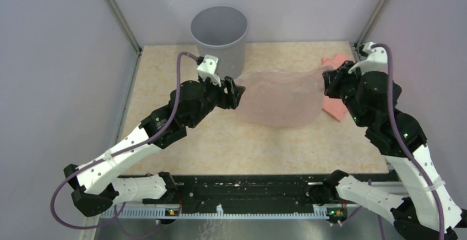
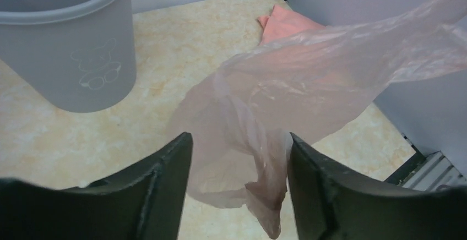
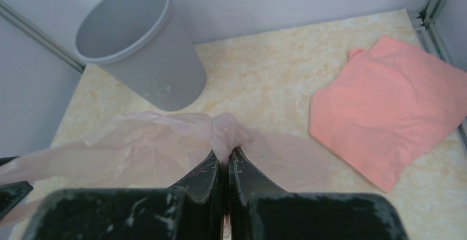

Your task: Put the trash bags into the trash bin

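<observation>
Trash bag hangs stretched in the air across the middle of the top view. It is a thin, crinkled, pale pink film above the table, running from my left claw to my right claw.

My right claw is clamped on it. In the right wrist view its two fingers are pressed together with a gathered twist of the plastic pinched at their tips. The rest of the film fans out toward the lower left of that frame.

My left claw stands apart. In the left wrist view its fingers are wide of each other and a limp corner of the bag droops between them. I cannot tell whether the plastic brushes either one, but neither presses on it.

The trash bin stands upright on the table at the upper centre-left of the top view, mouth up, close to the back wall. The bag is wholly outside it, to its lower right. My left claw sits just in front of the bin, between its base and the bag. In the left wrist view the bin fills the upper left corner, with a faint bear outline on its side.

A folded salmon-pink bundle lies flat on the table at the right of the top view. It is partly hidden there behind my right claw and the end of the bag.
</observation>
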Robot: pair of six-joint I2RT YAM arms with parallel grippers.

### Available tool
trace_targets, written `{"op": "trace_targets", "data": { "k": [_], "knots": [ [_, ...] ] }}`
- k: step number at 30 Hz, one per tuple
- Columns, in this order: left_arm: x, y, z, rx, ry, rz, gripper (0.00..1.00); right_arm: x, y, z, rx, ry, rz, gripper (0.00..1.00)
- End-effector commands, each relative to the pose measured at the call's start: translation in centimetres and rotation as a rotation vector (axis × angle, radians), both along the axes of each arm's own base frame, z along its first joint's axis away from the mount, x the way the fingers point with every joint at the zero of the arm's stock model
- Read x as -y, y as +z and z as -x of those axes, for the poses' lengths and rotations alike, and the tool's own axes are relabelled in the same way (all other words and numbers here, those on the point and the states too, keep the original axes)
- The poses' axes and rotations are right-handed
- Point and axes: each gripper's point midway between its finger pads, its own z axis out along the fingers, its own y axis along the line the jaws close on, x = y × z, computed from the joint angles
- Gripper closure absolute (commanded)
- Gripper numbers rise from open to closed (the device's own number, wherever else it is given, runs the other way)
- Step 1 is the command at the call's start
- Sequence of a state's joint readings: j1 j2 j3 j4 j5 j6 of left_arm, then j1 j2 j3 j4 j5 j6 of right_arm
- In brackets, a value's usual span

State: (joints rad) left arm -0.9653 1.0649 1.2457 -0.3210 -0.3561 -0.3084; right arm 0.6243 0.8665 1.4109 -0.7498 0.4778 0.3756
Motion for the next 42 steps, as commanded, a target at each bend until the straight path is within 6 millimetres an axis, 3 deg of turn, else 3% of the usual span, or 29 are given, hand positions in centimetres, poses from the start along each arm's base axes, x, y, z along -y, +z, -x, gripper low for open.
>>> {"op": "trace_targets", "data": {
  "k": [1,7,10,12,21,27,34,42],
  "knots": [
    [0.1,2.7,0.7,0.005,-0.018,0.068,0.26,1.3,3.5,0.1,0.071,-0.047,0.004,1.0],
    [0.4,5.2,3.3,-0.006,-0.133,0.186,0.03,1.7,3.7,-0.7,0.061,-0.085,0.051,1.0],
    [0.5,6.0,3.9,-0.004,-0.162,0.214,0.02,1.6,3.4,-1.1,0.052,-0.096,0.064,1.0],
    [-0.2,5.9,3.3,-0.015,-0.108,0.207,0.02,1.6,3.3,-1.4,0.043,-0.107,0.073,1.0],
    [-4.5,3.8,-4.2,-0.059,0.3,0.09,0.02,1.4,2.9,-1.8,0.02,-0.109,0.095,1.0],
    [-7.4,2.4,-10.2,-0.07,0.436,0.049,0.02,1.4,2.7,-1.4,0.02,-0.099,0.086,1.0],
    [-12.3,1.1,-17.2,-0.091,0.583,0.024,0.02,2.1,3.0,-0.2,0.027,-0.089,0.081,1.0],
    [-14.9,-0.9,-23.7,-0.128,0.682,-0.018,0.04,2.3,3.5,1.0,0.033,-0.052,0.068,1.0]
  ]
}}
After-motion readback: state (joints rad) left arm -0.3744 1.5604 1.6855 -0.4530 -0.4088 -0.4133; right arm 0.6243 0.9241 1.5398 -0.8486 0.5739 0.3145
